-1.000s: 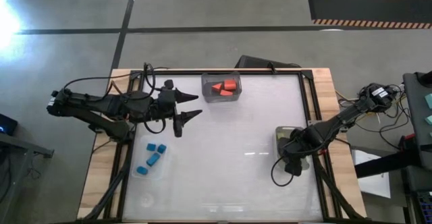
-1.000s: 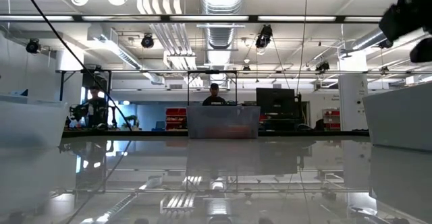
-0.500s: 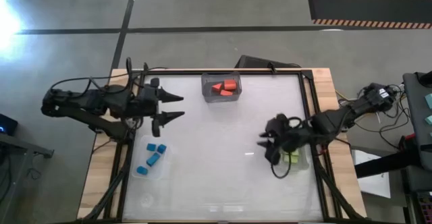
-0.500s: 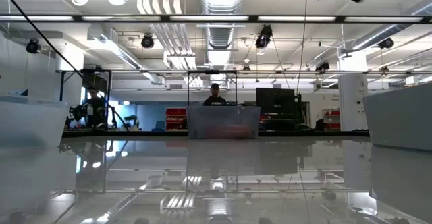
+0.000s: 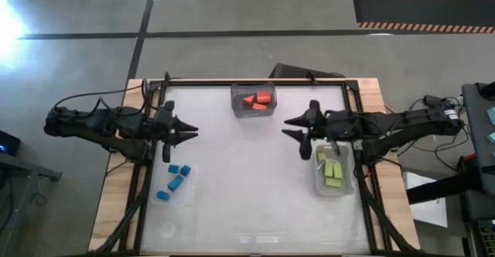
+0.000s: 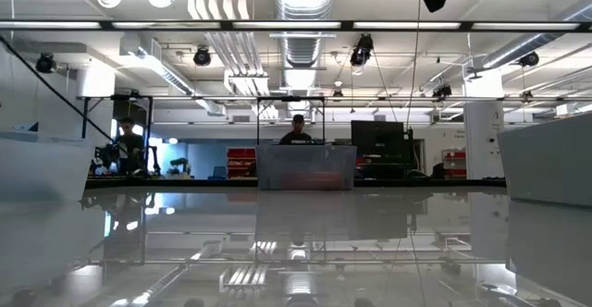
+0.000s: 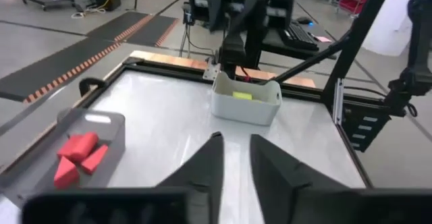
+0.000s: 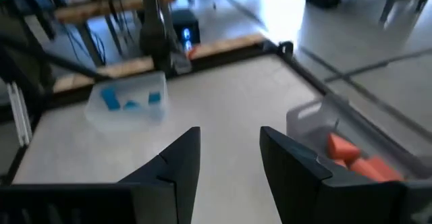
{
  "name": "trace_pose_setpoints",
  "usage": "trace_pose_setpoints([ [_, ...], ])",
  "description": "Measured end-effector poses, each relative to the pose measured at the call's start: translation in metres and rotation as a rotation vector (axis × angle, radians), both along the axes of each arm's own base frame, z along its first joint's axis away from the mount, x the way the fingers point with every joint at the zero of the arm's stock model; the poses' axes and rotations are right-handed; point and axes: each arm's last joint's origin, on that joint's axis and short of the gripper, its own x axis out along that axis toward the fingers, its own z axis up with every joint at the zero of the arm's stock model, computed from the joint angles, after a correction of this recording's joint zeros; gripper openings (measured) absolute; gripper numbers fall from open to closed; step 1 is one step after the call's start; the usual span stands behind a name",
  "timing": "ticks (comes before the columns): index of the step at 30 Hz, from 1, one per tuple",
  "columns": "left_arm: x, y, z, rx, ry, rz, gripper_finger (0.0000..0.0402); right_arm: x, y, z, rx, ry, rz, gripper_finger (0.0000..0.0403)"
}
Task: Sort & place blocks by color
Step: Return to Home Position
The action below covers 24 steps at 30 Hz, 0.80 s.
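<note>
Left hand (image 5: 189,131) — four blue blocks (image 5: 175,182)

Orange-red blocks (image 5: 257,100), blue blocks (image 5: 175,182) and yellow-green blocks (image 5: 333,172) show against a white table (image 5: 247,187) and grey floor (image 5: 77,71).

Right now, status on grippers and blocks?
Left gripper nearly closed, empty, left side. Right gripper open, empty, right side. Orange blocks, blue blocks, green blocks binned separately. Nothing obstructing.

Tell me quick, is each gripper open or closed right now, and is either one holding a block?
Left gripper: nearly closed, holding nothing.
Right gripper: open, holding nothing.
</note>
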Motion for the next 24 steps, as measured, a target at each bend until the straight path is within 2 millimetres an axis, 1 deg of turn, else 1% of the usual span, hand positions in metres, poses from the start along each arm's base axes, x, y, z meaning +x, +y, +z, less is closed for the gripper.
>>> trace_pose_setpoints([
  [4, -0.011, 0.002, -0.023, -0.026, -0.017, -0.004, 0.0012, -0.014, -0.009, -0.007, 0.003, -0.098, -0.016, 0.0143],
  [6, -0.013, 0.002, -0.034, -0.032, -0.042, -0.004, 0.0004, -0.023, -0.012, -0.013, 0.002, -0.133, -0.019, 0.0143],
  [8, -0.017, 0.003, -0.043, -0.037, -0.074, -0.005, 0.0006, -0.031, -0.013, -0.017, 0.004, -0.174, -0.022, 0.0143],
  [12, -0.033, 0.006, -0.057, -0.052, -0.164, 0.008, 0.0002, -0.048, -0.014, -0.024, -0.007, -0.246, -0.020, 0.0143],
  [14, -0.039, 0.008, -0.067, -0.070, -0.177, 0.019, 0.0001, -0.057, -0.015, -0.029, -0.011, -0.270, -0.023, 0.0143],
  [16, -0.045, 0.010, -0.072, -0.083, -0.218, 0.039, 0.0001, -0.064, -0.016, -0.033, -0.019, -0.298, -0.026, 0.0143],
  [18, -0.051, 0.011, -0.081, -0.082, -0.213, 0.042, 0.0001, -0.071, -0.017, -0.038, -0.026, -0.321, -0.027, 0.0143],
  [22, -0.064, 0.014, -0.088, -0.095, -0.289, 0.072, 0.0000, -0.083, -0.018, -0.045, -0.034, -0.365, -0.028, 0.0143],
  [24, -0.071, 0.016, -0.091, -0.102, -0.330, 0.091, 0.0000, -0.095, -0.019, -0.045, -0.040, -0.410, -0.044, 0.0143],
])
